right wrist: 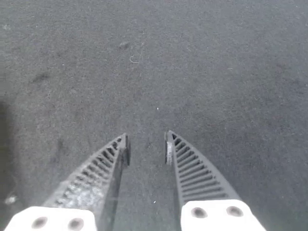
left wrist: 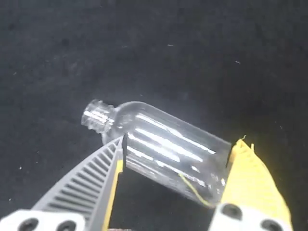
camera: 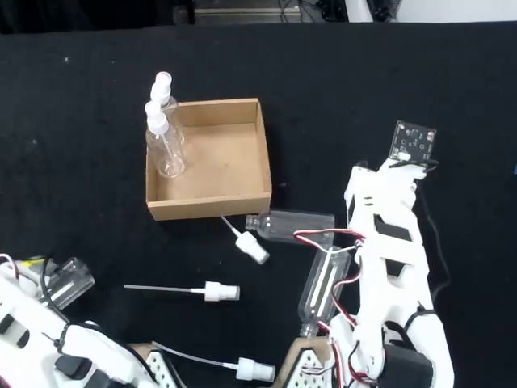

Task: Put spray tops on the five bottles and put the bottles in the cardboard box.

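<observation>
My left gripper (left wrist: 180, 144) is shut on a clear uncapped bottle (left wrist: 163, 147), its grey and yellow fingers on either side of the body. The same bottle (camera: 69, 283) lies at the near left. My right gripper (right wrist: 147, 142) hangs part shut above bare black cloth with nothing between its fingers. The cardboard box (camera: 242, 194) sits mid-table. Two bottles with spray tops (camera: 166, 141) stand at its far left corner. Two uncapped bottles lie near the right arm, one (camera: 295, 225) in front of the box, the other (camera: 323, 287) partly under wires. Three loose spray tops (camera: 252, 246) (camera: 220, 291) (camera: 254, 370) lie nearby.
The right arm (camera: 388, 259) stretches over the right side of the black table. The left arm's base (camera: 48, 347) fills the near left corner. Bare cloth (camera: 388, 73) lies behind and to both sides of the box.
</observation>
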Robot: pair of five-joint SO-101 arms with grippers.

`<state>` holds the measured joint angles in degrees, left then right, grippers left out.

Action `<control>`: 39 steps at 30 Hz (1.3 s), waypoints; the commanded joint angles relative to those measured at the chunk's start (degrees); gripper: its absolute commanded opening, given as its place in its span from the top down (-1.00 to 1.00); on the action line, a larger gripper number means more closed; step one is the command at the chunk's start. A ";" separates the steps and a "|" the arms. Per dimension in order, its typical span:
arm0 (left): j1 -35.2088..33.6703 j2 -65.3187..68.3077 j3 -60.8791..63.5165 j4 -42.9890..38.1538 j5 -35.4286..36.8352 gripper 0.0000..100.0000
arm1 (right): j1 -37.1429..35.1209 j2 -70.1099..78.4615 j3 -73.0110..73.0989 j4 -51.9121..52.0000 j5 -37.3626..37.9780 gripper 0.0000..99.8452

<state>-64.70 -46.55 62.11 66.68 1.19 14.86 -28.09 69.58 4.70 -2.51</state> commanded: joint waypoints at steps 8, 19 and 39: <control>2.07 -0.18 -2.51 -0.53 13.63 0.34 | -0.97 0.22 -2.51 -1.58 0.00 0.80; 4.26 -0.18 -8.75 15.21 14.95 0.34 | -0.97 0.22 -2.51 -1.58 0.00 0.80; 22.64 0.44 -1.80 3.43 31.30 0.34 | -0.97 0.22 -2.51 -1.49 0.00 0.80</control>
<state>-45.36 -45.93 61.67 70.99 28.53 14.86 -28.09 69.58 4.70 -2.51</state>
